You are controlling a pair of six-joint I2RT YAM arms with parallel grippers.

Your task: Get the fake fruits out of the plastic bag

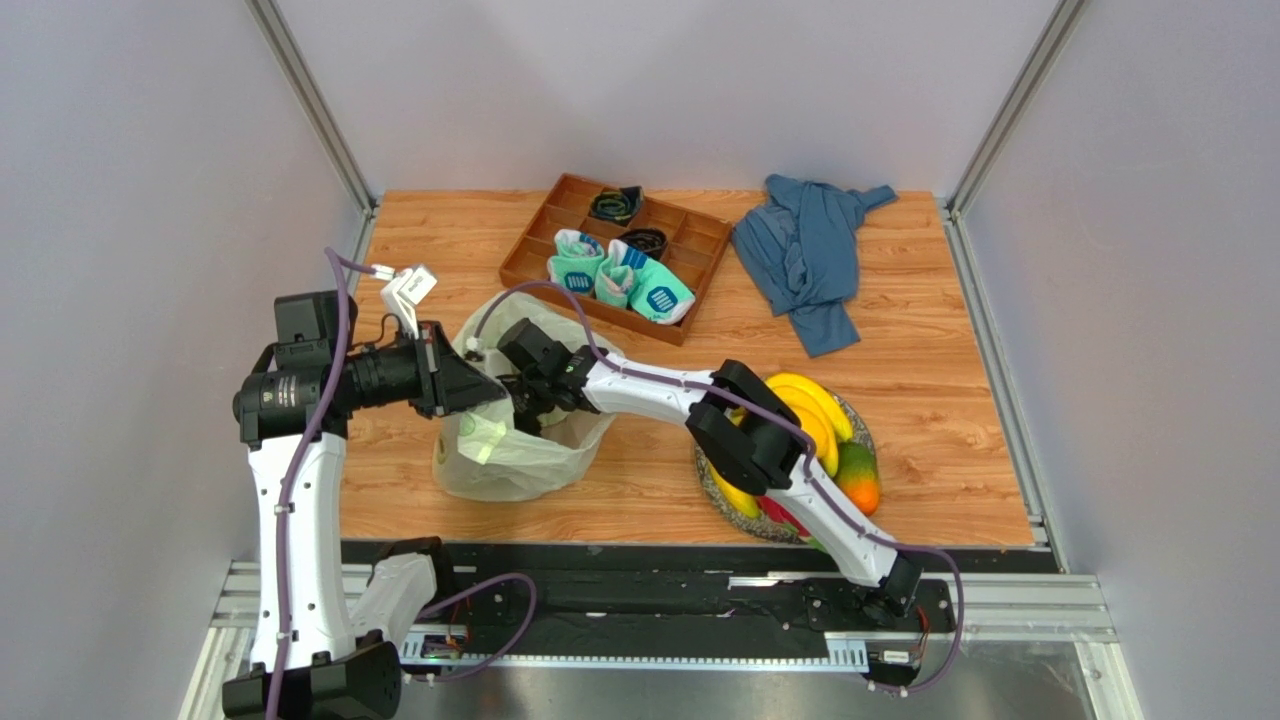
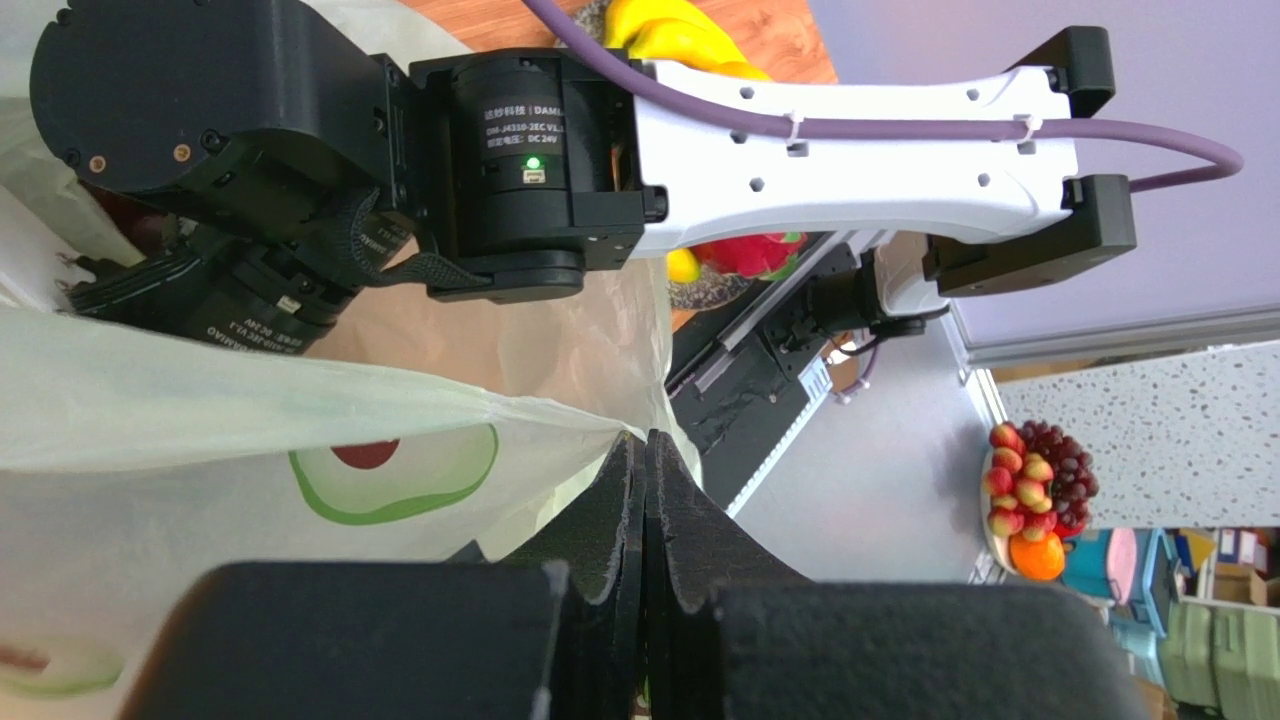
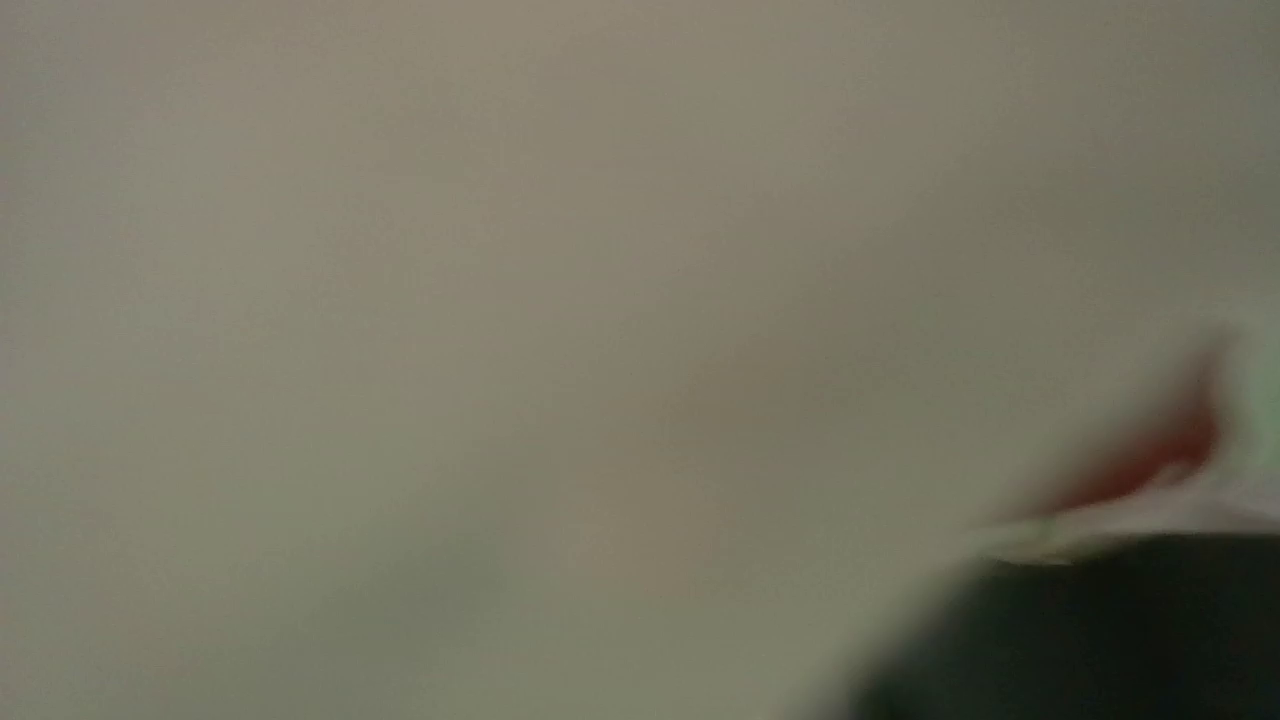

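Observation:
The plastic bag (image 1: 519, 450) stands open at the table's left middle, pale yellow-green with an avocado print (image 2: 394, 468). My left gripper (image 1: 478, 393) is shut on the bag's near rim and holds it up; the pinched rim shows in the left wrist view (image 2: 646, 450). My right gripper (image 1: 526, 393) reaches down into the bag's mouth, its fingers hidden. The right wrist view is a blur of bag film (image 3: 526, 300) with a small red patch (image 3: 1172, 435). Yellow bananas (image 1: 812, 408), a mango (image 1: 857, 477) and a pink dragon fruit (image 1: 774, 513) lie on a woven plate (image 1: 709, 483).
A wooden divided tray (image 1: 559, 210) with teal-white rolled socks (image 1: 619, 278) stands at the back middle. A blue cloth garment (image 1: 807, 252) lies at the back right. The right arm's forearm (image 1: 661, 393) spans from the plate to the bag.

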